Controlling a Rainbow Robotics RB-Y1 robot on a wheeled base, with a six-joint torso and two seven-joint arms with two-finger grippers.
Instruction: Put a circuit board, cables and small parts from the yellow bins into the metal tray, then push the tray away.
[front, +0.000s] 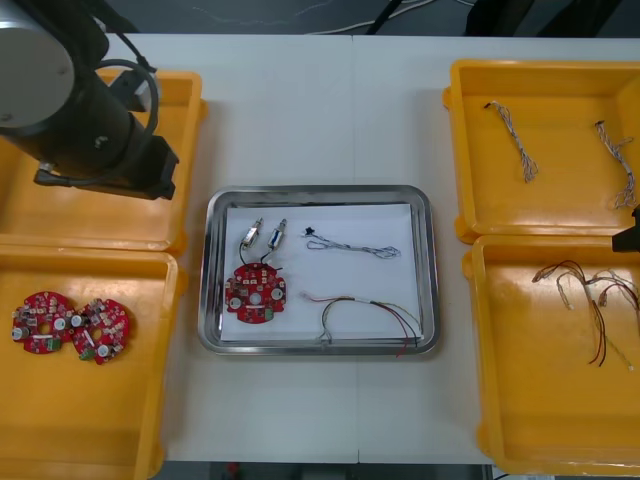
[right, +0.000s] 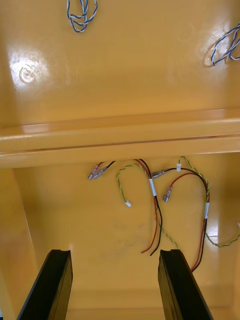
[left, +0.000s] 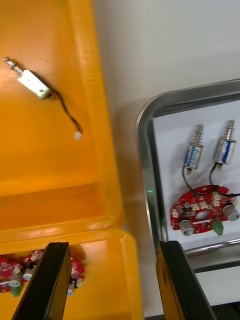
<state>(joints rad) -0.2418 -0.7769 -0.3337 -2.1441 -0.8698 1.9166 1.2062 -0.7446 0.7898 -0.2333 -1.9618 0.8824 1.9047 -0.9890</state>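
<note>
Light table (front: 300, 110) held a shiny metal tray (front: 320, 192), looking full, beside the wide, empty left hand (left: 112, 245); right hand (right: 112, 252) wide too; pushing was left.

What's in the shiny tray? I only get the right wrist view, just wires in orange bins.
Observer: A round red circuit board in the metal tray's left half, with two small metal parts just beyond it.
Operator: Cables too?
Observer: Two, to the right of the board: a thin twisted cable and a red and yellow cable.
Operator: Where's the other arm?
Observer: The left gripper, open, is above where the two left yellow bins meet, beside the tray.
</note>
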